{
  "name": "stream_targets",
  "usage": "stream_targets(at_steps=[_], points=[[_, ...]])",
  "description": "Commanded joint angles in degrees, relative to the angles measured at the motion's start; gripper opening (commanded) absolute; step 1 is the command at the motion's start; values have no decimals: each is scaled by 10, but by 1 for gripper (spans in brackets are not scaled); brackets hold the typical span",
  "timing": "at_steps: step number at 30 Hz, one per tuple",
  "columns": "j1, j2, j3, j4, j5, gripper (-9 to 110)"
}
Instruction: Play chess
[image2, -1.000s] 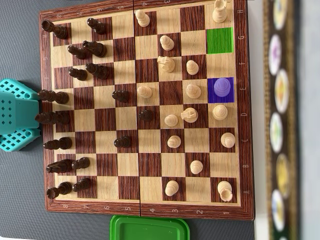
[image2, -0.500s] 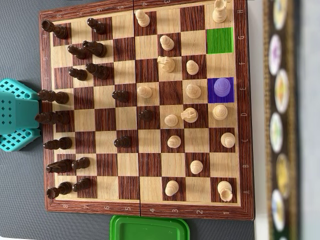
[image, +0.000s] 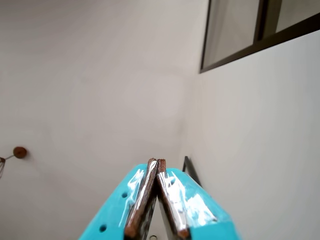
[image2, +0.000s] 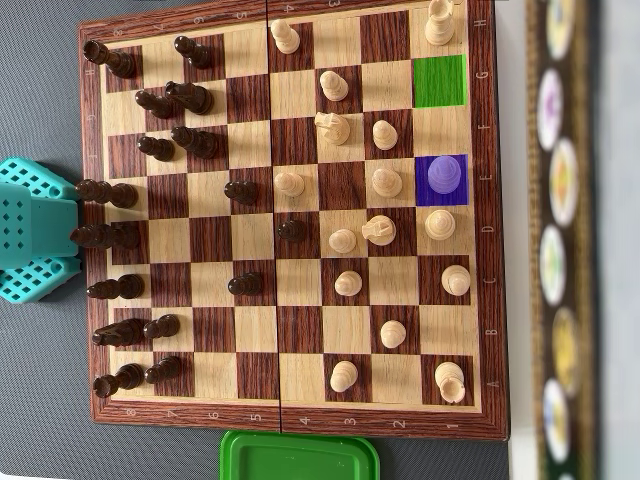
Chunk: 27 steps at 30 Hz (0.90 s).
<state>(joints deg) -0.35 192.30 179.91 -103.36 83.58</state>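
In the overhead view a wooden chessboard carries dark pieces mostly on the left and light pieces on the right. One light piece stands on a purple-tinted square near the right edge. A green-tinted square above it is empty. The teal arm sits off the board's left edge, above none of the pieces. In the wrist view my gripper points up at bare walls. Its brown-padded fingertips touch, with nothing between them. No board or piece shows there.
A green lid or tray lies just below the board's bottom edge. A patterned strip with round designs runs down the right side. The wrist view shows a dark window frame and a small brown light fitting.
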Motion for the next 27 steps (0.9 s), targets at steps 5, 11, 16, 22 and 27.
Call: stream_targets(at_steps=[5, 11, 16, 22, 27], points=[[3, -5, 11, 0, 1, 0], [4, -6, 7, 25, -2, 0], [4, -6, -58, 177, -2, 0], [4, -6, -113, 384, -2, 0], [4, -6, -141, 577, -2, 0]])
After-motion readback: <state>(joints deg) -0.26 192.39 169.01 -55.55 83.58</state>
